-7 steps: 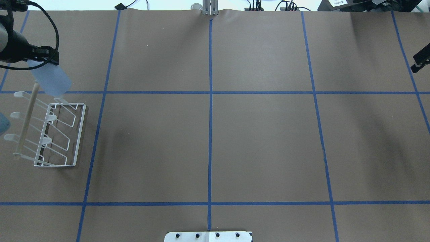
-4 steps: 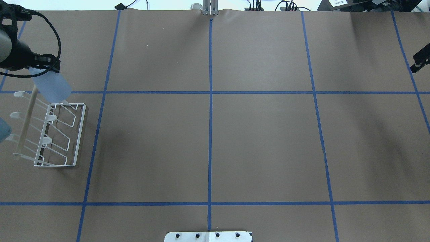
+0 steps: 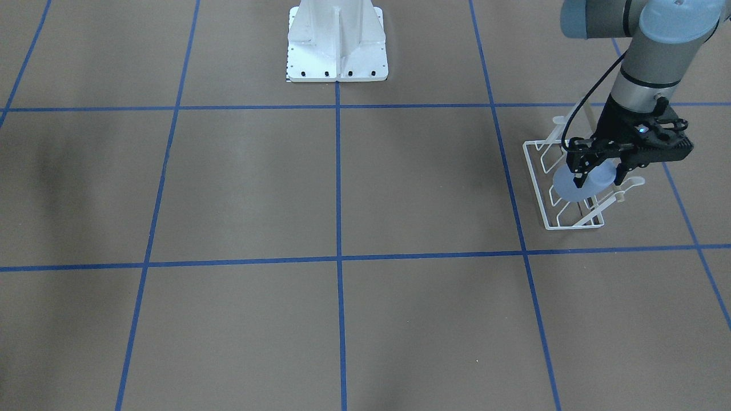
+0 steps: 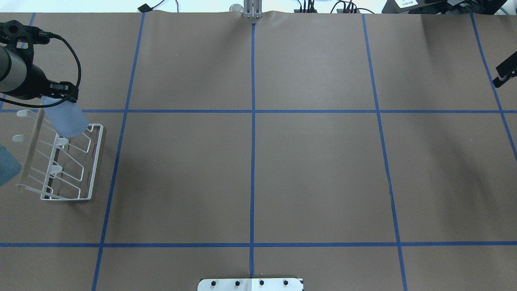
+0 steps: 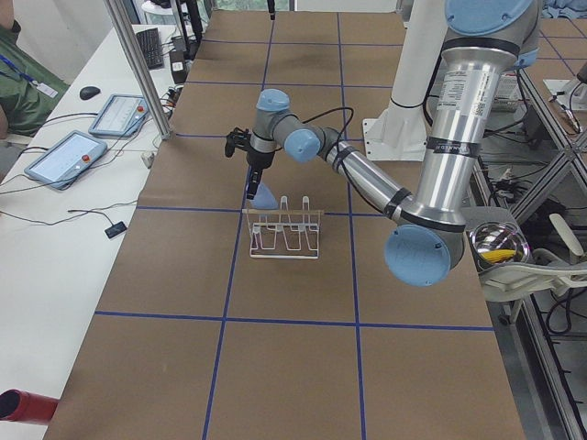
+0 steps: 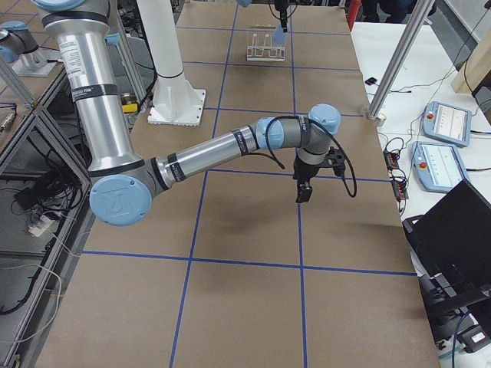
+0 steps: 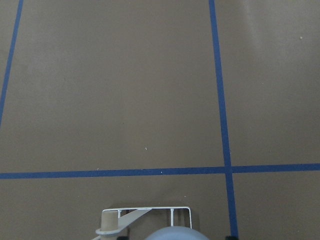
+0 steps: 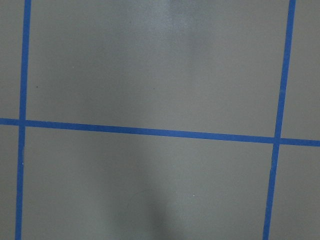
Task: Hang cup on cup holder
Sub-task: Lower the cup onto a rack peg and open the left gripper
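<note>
My left gripper (image 4: 60,92) is shut on the narrow base end of the light blue cup (image 4: 66,119). It holds the cup tilted, rim pointing down at the far end of the white wire cup holder (image 4: 93,161). The cup hides the far prong's tip, and I cannot tell whether the prong is inside it. The front view shows the cup (image 3: 574,185) in the gripper (image 3: 599,168) over the rack (image 3: 537,171). The left wrist view shows the cup's edge (image 7: 172,234) and the rack's end (image 7: 145,210). My right gripper (image 4: 505,74) hangs at the right edge, apart from both; I cannot tell if it is open.
The white robot pedestal (image 3: 337,45) stands at the near middle of the table. The rack's pale wooden rod (image 4: 32,145) runs along its left side. Blue tape lines grid the brown table. Tablets and cables lie on a side bench (image 5: 64,156).
My left gripper has carried the cup down and toward the rack. The cup now overlaps the rack's far end and hides the far prong. The right gripper has not moved.
</note>
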### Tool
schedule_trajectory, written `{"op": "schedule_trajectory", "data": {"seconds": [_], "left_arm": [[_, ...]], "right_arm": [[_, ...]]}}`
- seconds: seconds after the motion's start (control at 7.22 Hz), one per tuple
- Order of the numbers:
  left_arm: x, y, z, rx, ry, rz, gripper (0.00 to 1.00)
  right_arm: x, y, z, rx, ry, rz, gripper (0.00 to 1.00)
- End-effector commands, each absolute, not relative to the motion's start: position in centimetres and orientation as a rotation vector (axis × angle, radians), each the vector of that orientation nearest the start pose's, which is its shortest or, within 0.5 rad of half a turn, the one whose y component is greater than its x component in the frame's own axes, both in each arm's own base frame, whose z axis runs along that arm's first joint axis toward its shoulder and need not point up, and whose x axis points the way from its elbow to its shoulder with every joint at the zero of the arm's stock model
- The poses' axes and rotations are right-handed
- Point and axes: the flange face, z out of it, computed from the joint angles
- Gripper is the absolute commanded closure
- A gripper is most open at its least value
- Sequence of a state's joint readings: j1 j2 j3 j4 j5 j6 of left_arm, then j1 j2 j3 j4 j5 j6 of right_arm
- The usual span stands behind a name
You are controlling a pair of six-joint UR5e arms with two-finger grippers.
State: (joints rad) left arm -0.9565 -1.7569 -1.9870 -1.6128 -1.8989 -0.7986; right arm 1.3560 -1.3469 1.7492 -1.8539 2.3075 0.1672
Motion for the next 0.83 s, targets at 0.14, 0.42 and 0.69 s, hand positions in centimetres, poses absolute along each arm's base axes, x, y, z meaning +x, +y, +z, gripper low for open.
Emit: {"op": "schedule_trajectory", "data": {"seconds": [0.14, 0.42, 0.69], "left_arm": [[23.2, -49.5, 39.0, 0.256, 0.636, -0.064, 0.13], [22.9, -49.1, 37.8, 0.272, 0.656, -0.057, 0.01], [22.0, -49.4, 36.7, 0.301, 0.661, -0.035, 0.01]], "right_arm": [[-5.5, -56.1, 47.4, -0.008, -0.750, -0.097, 0.00], [-5.4, -55.9, 47.1, 0.002, -0.755, -0.101, 0.00], [-5.3, -55.4, 48.1, -0.010, -0.779, -0.101, 0.00]]}}
